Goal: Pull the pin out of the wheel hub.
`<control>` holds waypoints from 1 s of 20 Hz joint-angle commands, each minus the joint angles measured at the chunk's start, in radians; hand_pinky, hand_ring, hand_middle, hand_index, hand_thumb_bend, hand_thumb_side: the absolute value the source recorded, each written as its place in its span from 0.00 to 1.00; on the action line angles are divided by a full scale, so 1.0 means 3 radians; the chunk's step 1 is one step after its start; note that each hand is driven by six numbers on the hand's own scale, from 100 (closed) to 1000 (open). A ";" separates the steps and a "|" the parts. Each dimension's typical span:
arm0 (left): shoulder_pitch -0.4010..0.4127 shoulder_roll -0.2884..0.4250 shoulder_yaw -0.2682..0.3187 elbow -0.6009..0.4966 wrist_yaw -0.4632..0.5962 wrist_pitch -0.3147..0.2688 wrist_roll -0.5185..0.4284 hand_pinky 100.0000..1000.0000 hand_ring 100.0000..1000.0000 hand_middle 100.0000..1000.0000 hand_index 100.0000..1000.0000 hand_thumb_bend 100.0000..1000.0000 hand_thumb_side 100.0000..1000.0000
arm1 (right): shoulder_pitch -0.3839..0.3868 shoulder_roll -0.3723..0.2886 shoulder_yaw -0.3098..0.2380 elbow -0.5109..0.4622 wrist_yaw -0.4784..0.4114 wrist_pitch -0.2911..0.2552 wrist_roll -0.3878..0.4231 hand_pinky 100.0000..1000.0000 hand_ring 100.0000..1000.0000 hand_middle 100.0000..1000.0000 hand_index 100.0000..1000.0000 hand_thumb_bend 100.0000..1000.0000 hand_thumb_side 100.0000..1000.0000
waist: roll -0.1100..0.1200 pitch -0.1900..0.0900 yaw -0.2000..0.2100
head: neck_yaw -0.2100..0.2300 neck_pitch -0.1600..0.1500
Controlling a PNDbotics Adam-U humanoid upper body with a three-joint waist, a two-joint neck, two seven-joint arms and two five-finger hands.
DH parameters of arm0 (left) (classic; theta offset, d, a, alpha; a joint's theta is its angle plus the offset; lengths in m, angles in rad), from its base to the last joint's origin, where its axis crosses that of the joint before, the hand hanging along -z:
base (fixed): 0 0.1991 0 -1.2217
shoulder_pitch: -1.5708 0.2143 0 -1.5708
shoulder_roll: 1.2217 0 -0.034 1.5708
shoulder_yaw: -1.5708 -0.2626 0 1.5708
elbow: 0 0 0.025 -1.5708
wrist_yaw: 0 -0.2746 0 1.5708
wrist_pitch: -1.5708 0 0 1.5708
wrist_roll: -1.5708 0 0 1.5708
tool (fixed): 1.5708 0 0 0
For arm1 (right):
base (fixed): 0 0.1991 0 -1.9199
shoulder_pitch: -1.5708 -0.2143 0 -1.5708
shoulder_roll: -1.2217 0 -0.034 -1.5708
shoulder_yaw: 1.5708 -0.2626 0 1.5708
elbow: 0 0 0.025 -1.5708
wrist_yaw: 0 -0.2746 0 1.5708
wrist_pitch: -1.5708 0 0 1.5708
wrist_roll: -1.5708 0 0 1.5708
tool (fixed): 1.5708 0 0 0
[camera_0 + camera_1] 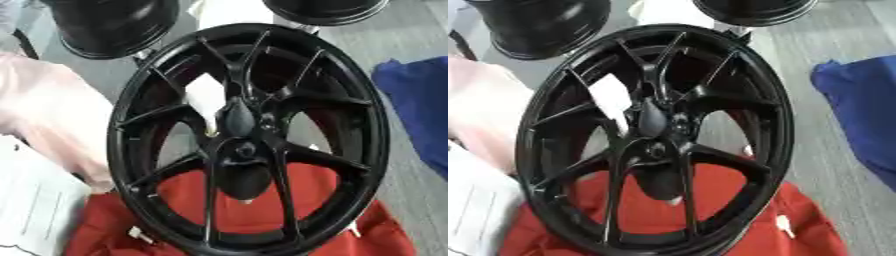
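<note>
Black alloy wheel [249,137] fills most of both eye views, lying roughly flat over a red cloth [262,220] that covers the near edge of the floor space; spokes fan out from the wheel hub [241,150] at the centre. Pin itself is hard to pick out; there's a dark rounded shape [236,117] sitting right over the hub, but whether that's the pin or part of a hand, can't tell. A white tag [206,95] sits in front of the upper-left spokes; blue cloth [420,110] lies off to the right edge, white paper [35,200] at the lower left, two more dark wheels [114,25] at the far edge. Neither robot hand clearly shows, so nothing can be said about open or closed. Looks like the step is still the approach to the hub; next move probably calls for finding the pin at the centre, pinching it and drawing it straight out along its axis without rocking the wheel.
</note>
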 commanded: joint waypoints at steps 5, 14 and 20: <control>-0.0263 0.0723 -0.0081 0.0024 -0.0246 0.0069 -0.0579 0.66 0.47 0.41 0.72 0.29 0.38 | 0.0021 -0.0123 -0.0032 -0.0105 0.0074 -0.0029 -0.0025 0.85 0.62 0.61 0.75 0.00 0.57 | 0.0003 -0.0012 0.0011 | -0.0144 -0.0008; -0.0816 0.1663 -0.0292 0.0185 -0.0763 0.0019 -0.2128 0.73 0.59 0.53 0.78 0.40 0.38 | 0.0137 -0.0152 -0.0052 -0.0235 0.0191 -0.0061 -0.0014 0.85 0.61 0.60 0.75 0.00 0.56 | 0.0042 0.0073 0.0031 | -0.0301 0.0007; -0.1276 0.1892 -0.0559 0.0101 -0.1057 0.0048 -0.3362 0.78 0.67 0.61 0.78 0.41 0.40 | 0.0200 -0.0186 -0.0114 -0.0354 0.0286 -0.0080 -0.0082 0.85 0.61 0.60 0.75 0.00 0.55 | 0.0087 0.0101 0.0021 | -0.0436 0.0017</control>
